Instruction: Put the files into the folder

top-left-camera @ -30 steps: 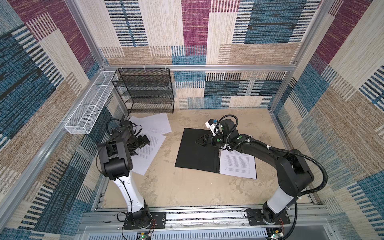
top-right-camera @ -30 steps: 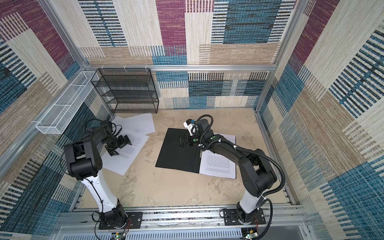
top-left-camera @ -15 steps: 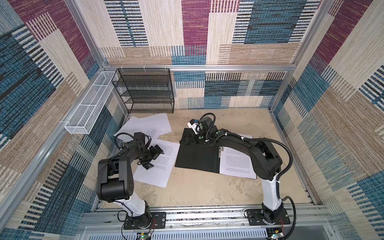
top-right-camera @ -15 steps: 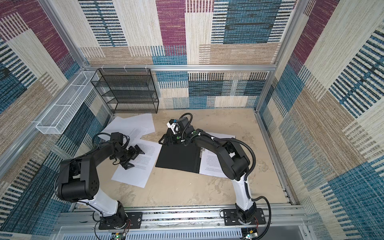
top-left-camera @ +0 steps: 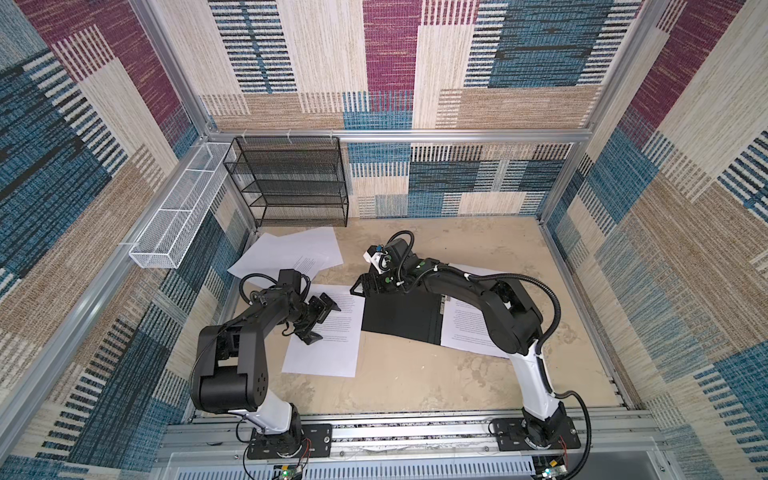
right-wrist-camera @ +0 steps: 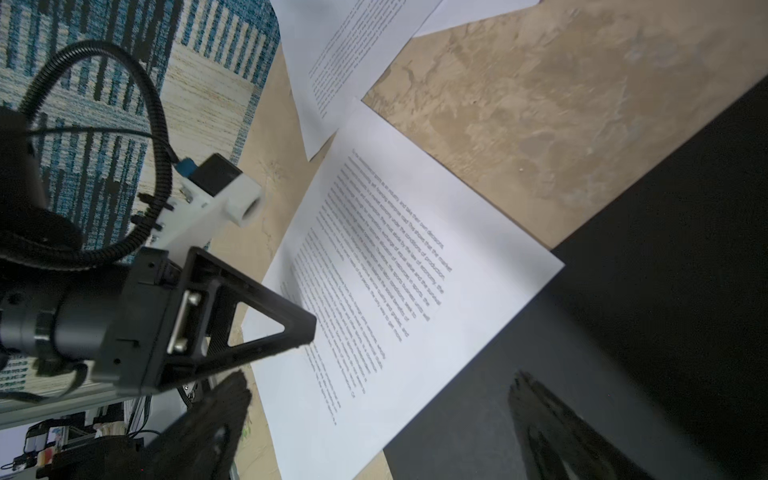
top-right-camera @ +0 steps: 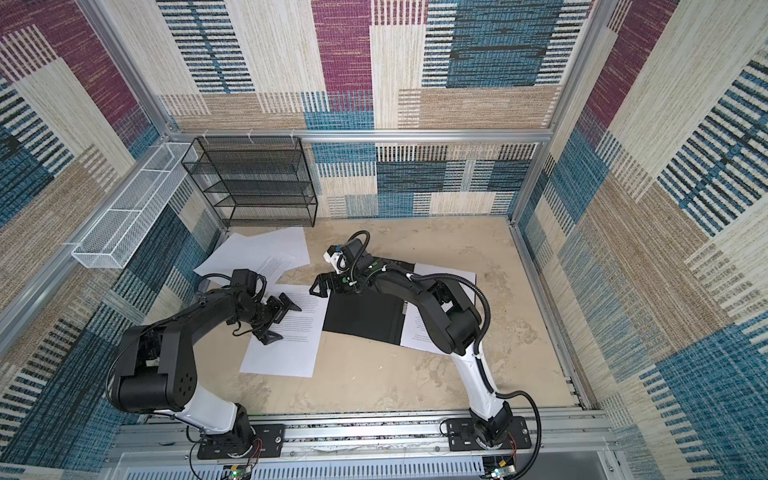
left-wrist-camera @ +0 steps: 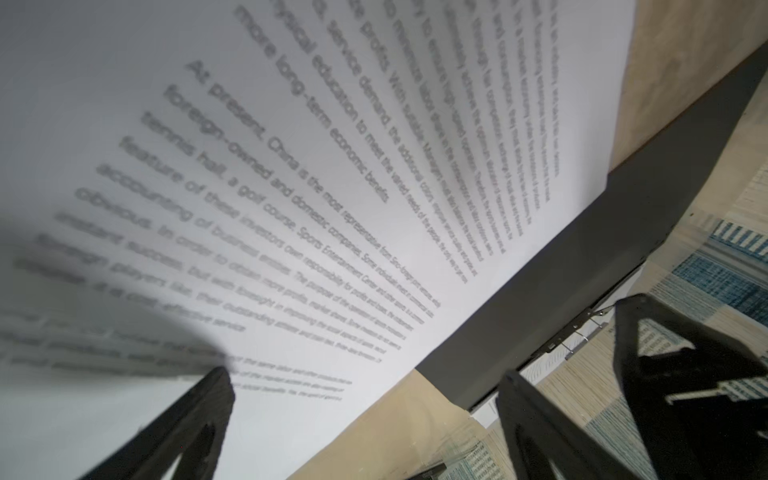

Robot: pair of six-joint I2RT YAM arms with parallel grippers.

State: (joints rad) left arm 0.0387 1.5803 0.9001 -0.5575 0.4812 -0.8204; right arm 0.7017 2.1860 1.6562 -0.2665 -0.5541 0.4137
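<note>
Against the left edge of the folder (top-left-camera: 399,320), one printed sheet (top-left-camera: 332,353) now lies, shifted over from the pile (top-left-camera: 286,253). Both the left gripper (top-left-camera: 324,323) and the right gripper (top-left-camera: 360,288) stand spread and empty; insertion remains pending.

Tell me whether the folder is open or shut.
Open: the folder lies spread flat, black inside facing up, a printed sheet on its right side.
</note>
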